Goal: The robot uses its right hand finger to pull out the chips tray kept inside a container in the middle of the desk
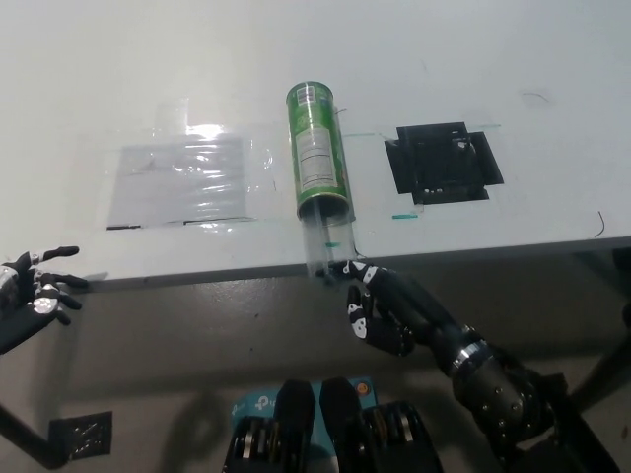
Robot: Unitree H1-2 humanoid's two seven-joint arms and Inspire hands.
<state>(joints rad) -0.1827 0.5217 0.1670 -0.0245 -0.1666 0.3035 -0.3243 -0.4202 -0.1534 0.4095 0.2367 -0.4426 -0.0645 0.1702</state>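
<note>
- One green chips container (318, 153) lies on its side in the middle of the white desk (473, 59), open mouth toward the near edge.
- One clear chips tray (327, 243) protrudes from that mouth, part out, its near end at the desk edge.
- Right hand (383, 307), black: below and just off the desk edge, one fingertip (340, 267) hooked at the tray's near end, the other fingers curled in; it grips nothing in a full grasp.
- Left hand (30, 296), black with silvery parts: resting at lower left, off the desk, fingers spread, holding nothing.
- Risk, judged: the tray's near end has little desk under it; a further pull may tip it over the edge and spill the contents.
- Risk, judged: the hooked fingertip may slip off the thin clear rim, as the hold looks slight.
- Risk, judged: the container is round and loose, so it may roll or slide along with the tray.
- Nearby: a clear plastic sheet (182, 179) to the container's left, a black taped patch (442, 161) to its right; both well apart from the pull path.
- Obstruction: none visible between hand and tray.
</note>
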